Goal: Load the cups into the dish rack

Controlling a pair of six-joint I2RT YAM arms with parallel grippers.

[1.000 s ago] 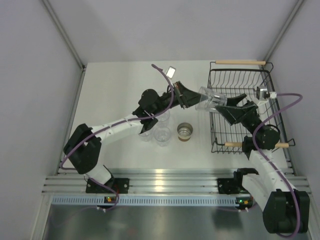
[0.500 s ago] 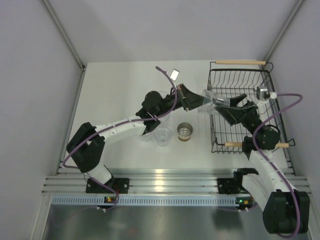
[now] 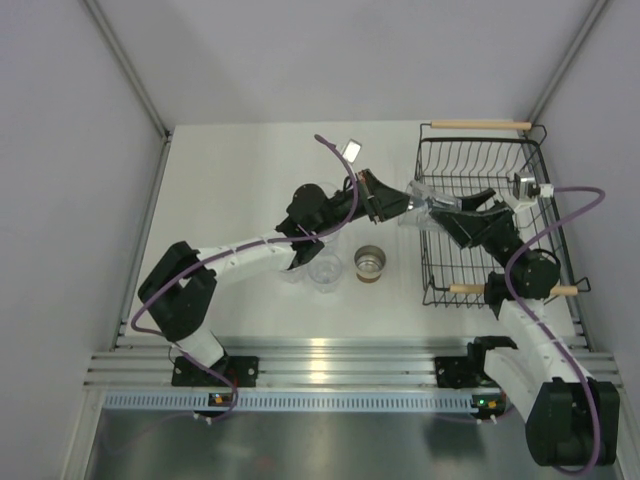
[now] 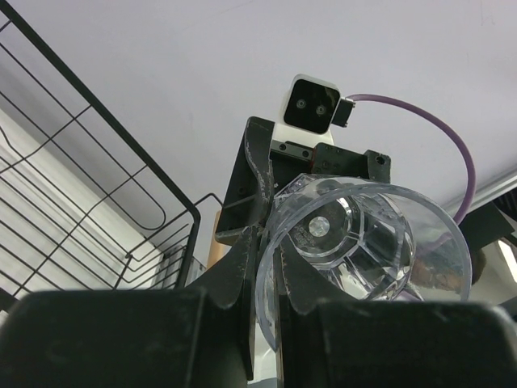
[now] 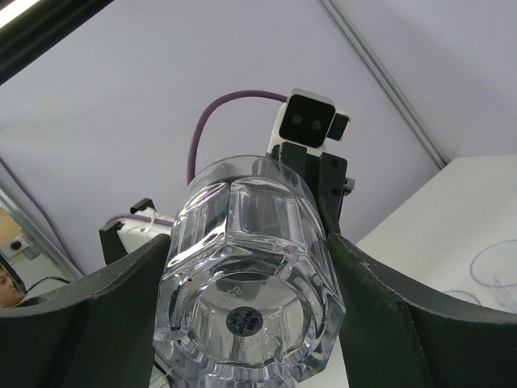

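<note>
The dish rack takes up the right side of the table, and both arms reach in to meet over its left edge. The left gripper pinches the rim of a clear tumbler, one finger inside the mouth and one outside. It holds the tumbler on its side in the air, base toward the rack. The right gripper stood spread wide around that tumbler a second ago. It has since drawn in, and its fingers now sit against the tumbler's body on both sides (the wrist view shows no gap I can make out). In the same second the tumbler has shifted slightly rightward, above the rack's wire edge. This looks like a mid-air handover, so the left must let go before the right can set the cup inside. Back on the table wait other tumblers and, just beside them, the short silver-lined cup.
</note>
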